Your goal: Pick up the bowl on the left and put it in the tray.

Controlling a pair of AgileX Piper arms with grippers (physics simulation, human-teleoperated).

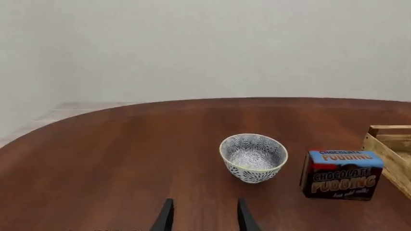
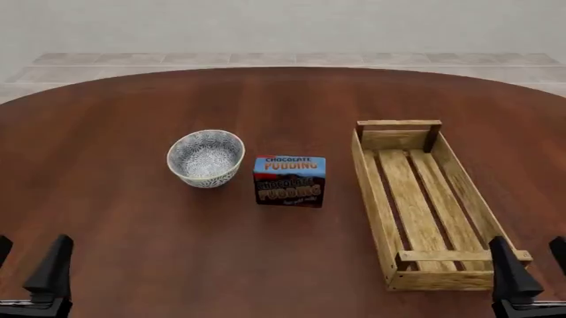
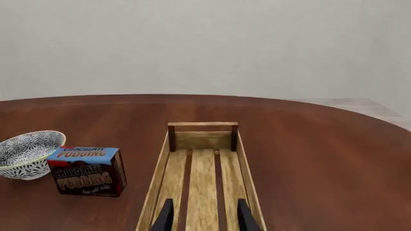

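Three things on the brown tabletop [image 2: 132, 218] in the front view: bowl [image 2: 206, 158] at left, upright; pudding box [image 2: 289, 180] just beside it on the right; tray [image 2: 372, 192] well apart, farther right. Left hand [image 2: 28, 265] at the near left corner, right hand [image 2: 531, 265] at the near right, both low, gripping nothing.

From the left wrist: fingers [image 1: 165, 217] spread apart, bare, bowl [image 1: 253, 157] beyond.

From the right wrist: fingers [image 3: 243, 217] likewise parted, over the tray's [image 3: 160, 178] near end.

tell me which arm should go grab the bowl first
Left. The bowl sits left of the pudding box, on the left gripper's side, jaws open. The right gripper hangs by the tray, past the box.
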